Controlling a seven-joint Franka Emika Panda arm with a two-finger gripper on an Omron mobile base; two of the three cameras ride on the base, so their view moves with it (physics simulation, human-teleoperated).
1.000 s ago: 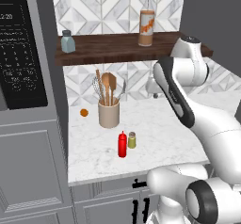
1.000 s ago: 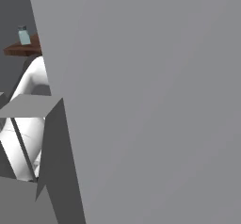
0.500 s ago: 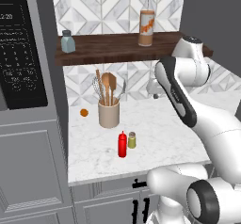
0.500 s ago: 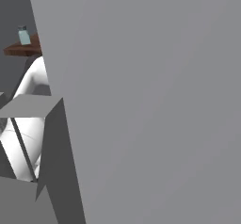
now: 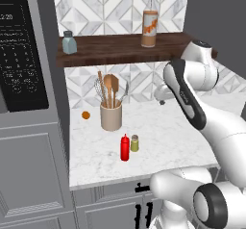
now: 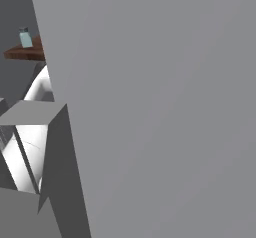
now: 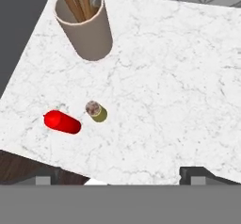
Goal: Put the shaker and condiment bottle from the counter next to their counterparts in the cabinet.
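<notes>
Both shaker (image 5: 135, 143) and condiment bottle (image 5: 125, 147) stand upright.

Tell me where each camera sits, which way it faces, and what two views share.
Left base view: behind-left of the arm, looking down at the counter and cabinet; the white arm shows.
Right base view: behind-right, mostly blocked by a grey panel.
Hand view: above the counter, looking down on the shaker and condiment bottle; open fingers at bottom.
Shared: blue-grey shaker, both base views.
</notes>
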